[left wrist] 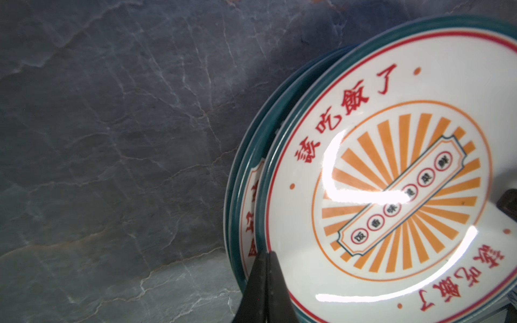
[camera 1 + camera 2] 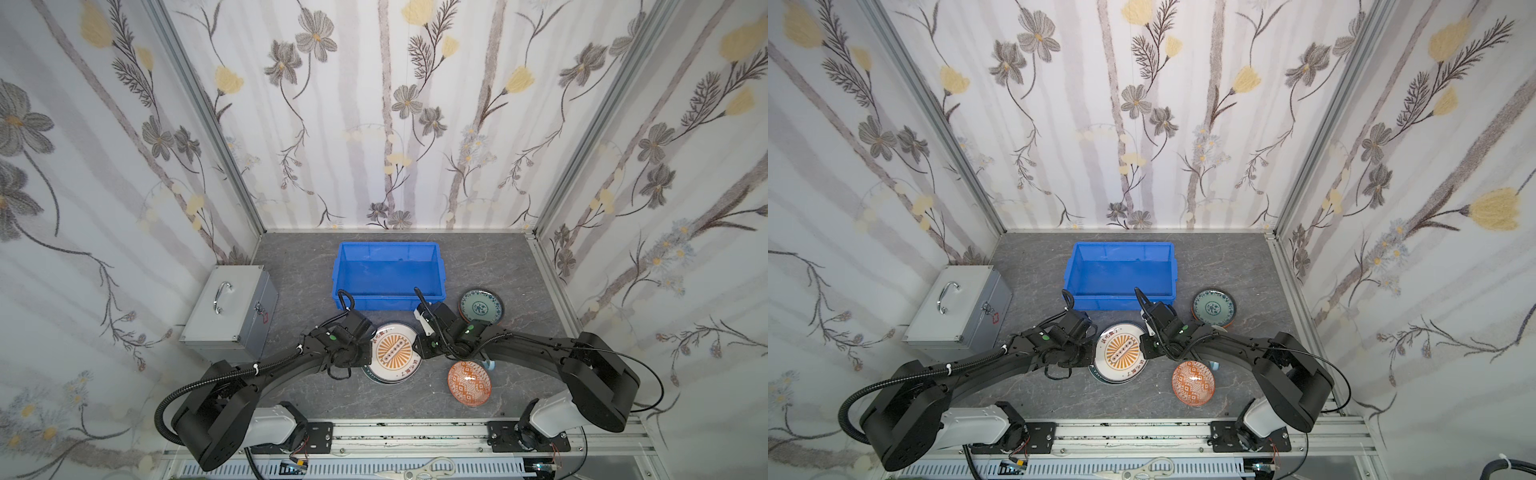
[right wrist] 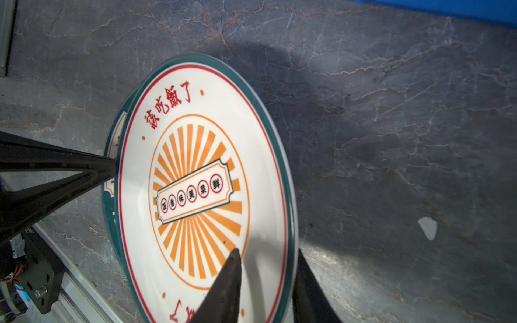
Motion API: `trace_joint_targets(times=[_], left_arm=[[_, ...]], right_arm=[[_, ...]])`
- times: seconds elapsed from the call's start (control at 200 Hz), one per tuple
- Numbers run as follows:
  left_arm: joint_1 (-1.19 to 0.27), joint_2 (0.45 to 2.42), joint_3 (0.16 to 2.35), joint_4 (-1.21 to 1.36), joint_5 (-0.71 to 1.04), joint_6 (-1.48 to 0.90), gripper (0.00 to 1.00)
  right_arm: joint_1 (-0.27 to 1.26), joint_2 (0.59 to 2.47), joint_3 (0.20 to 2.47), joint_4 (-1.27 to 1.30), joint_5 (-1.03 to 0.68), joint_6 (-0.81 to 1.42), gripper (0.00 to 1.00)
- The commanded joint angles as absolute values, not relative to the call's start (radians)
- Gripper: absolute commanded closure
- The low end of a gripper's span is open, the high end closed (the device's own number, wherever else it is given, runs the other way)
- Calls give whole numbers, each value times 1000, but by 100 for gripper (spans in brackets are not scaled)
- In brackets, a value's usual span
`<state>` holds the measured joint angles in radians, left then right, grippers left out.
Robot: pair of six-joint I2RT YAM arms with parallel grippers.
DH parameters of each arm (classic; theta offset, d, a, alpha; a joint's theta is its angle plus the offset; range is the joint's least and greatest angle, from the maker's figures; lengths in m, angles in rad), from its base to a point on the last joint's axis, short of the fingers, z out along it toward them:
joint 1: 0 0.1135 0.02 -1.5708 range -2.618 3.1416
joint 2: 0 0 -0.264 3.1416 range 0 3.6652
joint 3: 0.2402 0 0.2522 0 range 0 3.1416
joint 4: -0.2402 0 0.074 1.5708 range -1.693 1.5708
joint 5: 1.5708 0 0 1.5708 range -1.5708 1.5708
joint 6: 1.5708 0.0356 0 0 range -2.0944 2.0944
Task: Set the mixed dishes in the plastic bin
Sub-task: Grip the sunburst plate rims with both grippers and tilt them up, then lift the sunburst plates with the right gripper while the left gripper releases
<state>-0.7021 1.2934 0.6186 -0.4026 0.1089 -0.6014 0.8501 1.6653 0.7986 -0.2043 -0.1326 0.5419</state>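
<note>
A white plate with an orange sunburst (image 2: 392,353) tops a stack of green-rimmed plates (image 1: 246,195) in front of the empty blue plastic bin (image 2: 388,270). My left gripper (image 1: 267,254) is shut, and its tip is wedged at the stack's edge under the top plate's rim. My right gripper (image 3: 268,250) straddles the opposite rim. One finger (image 3: 229,282) lies over the plate's face and the other sits outside the rim, with the jaws still apart. A teal patterned plate (image 2: 482,306) and an orange patterned bowl (image 2: 468,383) sit to the right. The light-blue mug (image 2: 491,365) is mostly hidden under the right arm.
A grey metal case with a handle (image 2: 230,307) stands at the left of the marble tabletop (image 2: 291,270). Flowered walls close in three sides. An aluminium rail (image 2: 407,434) carrying both arm bases runs along the front edge.
</note>
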Motion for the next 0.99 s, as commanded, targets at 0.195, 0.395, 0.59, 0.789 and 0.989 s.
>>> trace_joint_targets(times=[0.195, 0.395, 0.59, 0.789, 0.989], left_arm=[[-703, 1308, 622, -380, 118, -603, 100], [-703, 1280, 624, -380, 105, -597, 73], [-703, 1215, 632, -408, 68, -582, 38], [-702, 1116, 666, -501, 27, -546, 0], [-666, 966, 714, -595, -58, -540, 0]], right_arm=[[836, 1687, 818, -172, -179, 548, 86], [795, 1671, 833, -204, -184, 532, 92], [775, 1672, 846, -230, -194, 514, 94], [766, 1639, 890, -261, -232, 492, 95], [763, 1615, 977, -302, -292, 474, 95]])
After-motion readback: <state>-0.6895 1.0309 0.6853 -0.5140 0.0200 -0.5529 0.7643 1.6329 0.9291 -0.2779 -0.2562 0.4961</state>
